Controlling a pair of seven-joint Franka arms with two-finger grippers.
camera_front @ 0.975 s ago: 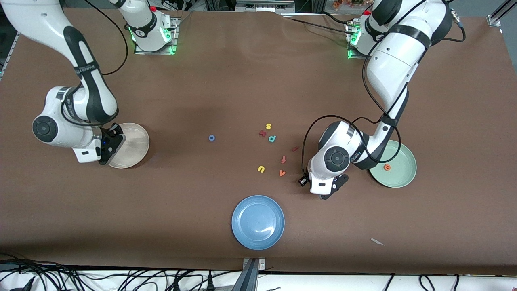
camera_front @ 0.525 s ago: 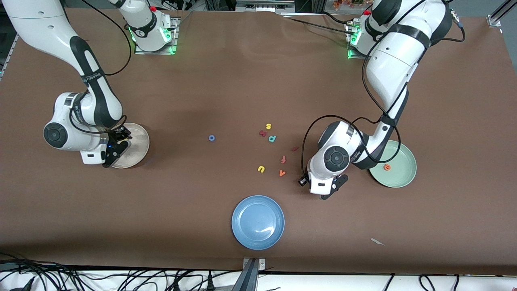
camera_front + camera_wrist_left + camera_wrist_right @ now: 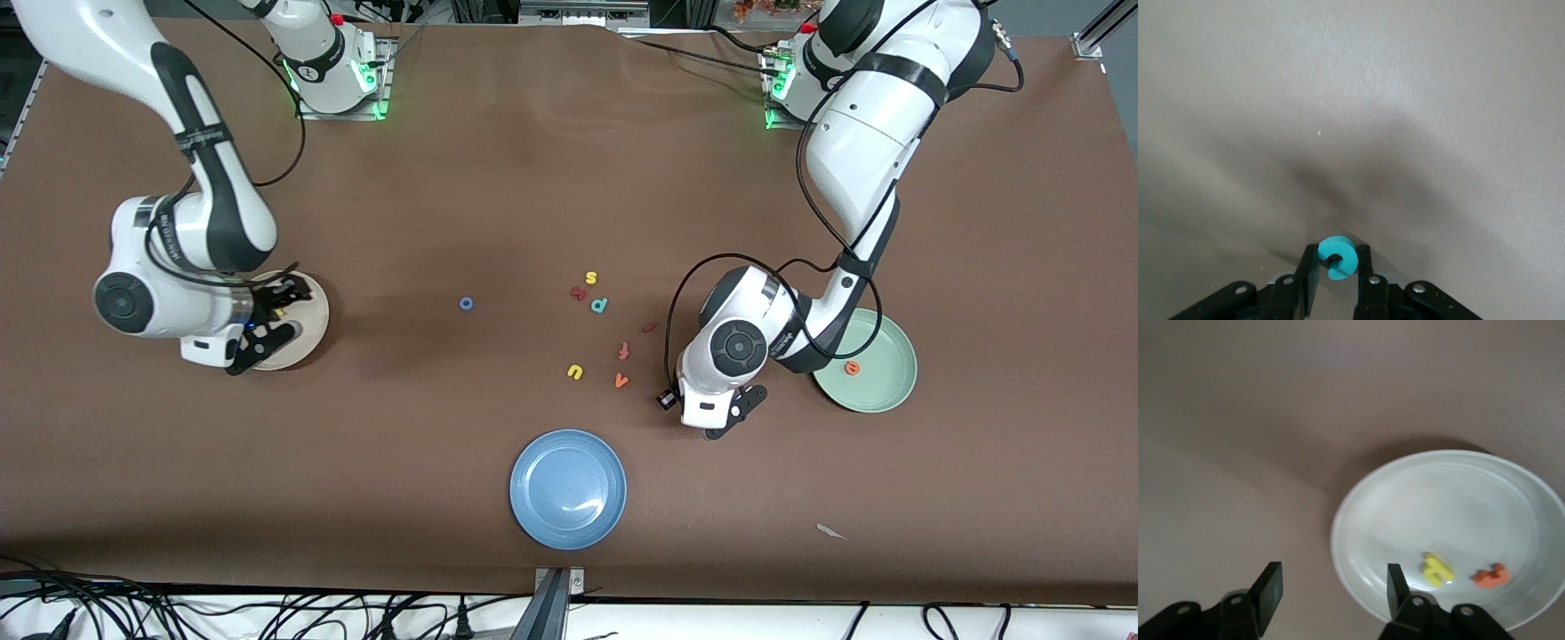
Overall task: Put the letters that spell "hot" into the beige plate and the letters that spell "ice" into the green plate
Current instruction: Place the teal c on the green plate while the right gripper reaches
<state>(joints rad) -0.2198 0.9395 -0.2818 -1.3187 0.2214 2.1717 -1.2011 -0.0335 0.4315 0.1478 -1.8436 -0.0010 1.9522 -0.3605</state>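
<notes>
1. Left wrist view: the left gripper [image 3: 1337,267] is low over the bare table near the green plate [image 3: 880,391], its fingers squeezing the teal c [image 3: 1336,257]
2. An orange e [image 3: 853,367] lies in the green plate
3. The right gripper [image 3: 1331,587] hangs over the beige plate [image 3: 1405,493], fingers apart, holding nothing
4. A yellow h [image 3: 1438,569] and an orange t [image 3: 1490,575] lie in the beige plate
5. The blue o [image 3: 466,303] sits on the table between the plates

both arms [image 3: 853,151] were glossy white with black joint bands, black cables, green-lit bases and black fingers [image 3: 1308,280].
</notes>
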